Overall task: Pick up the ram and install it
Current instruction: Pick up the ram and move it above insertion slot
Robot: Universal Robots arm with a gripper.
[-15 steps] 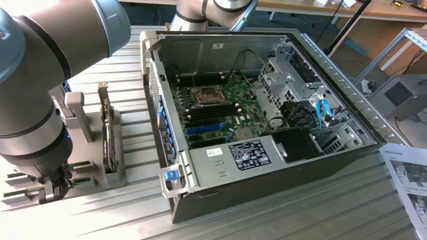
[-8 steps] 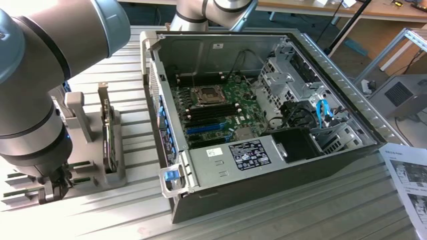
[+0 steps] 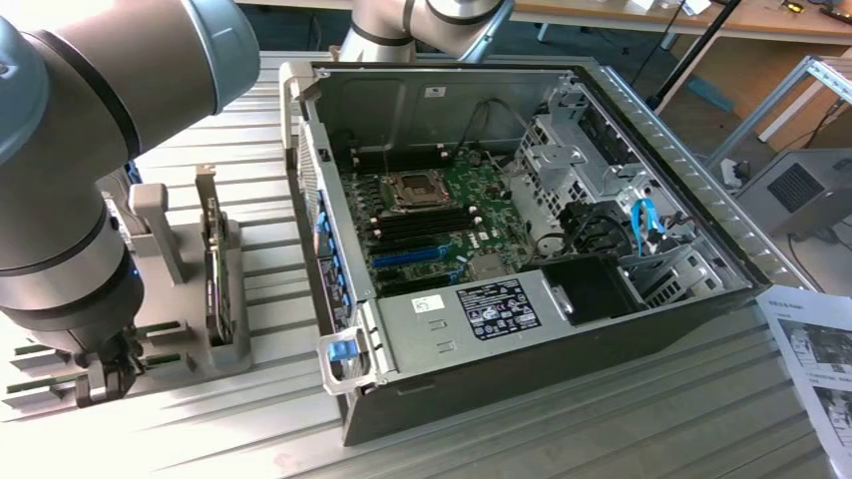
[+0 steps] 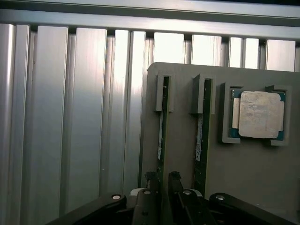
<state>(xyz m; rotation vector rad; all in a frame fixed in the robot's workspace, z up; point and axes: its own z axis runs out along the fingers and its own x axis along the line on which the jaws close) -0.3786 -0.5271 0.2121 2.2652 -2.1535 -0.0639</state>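
Two ram sticks stand on edge in slots of a grey holder (image 4: 262,183). My gripper (image 4: 162,185) is down over the near end of one ram (image 4: 162,126), with one dark finger (image 4: 175,180) on each side of its thin edge and close to it. The jaws look open, and the stick still sits in its slot. The other ram (image 4: 202,126) stands in the parallel slot beside it. In the exterior view the gripper (image 3: 104,384) hangs over the holder (image 3: 180,334) at the view's lower left, away from the open computer case (image 3: 440,339).
A square silver processor (image 4: 260,114) lies in its own recess on the holder. An expansion card (image 3: 213,264) stands upright in the holder. The motherboard's black memory slots (image 3: 423,225) lie beside the processor socket (image 3: 413,187). A paper sheet (image 3: 812,349) lies at the right.
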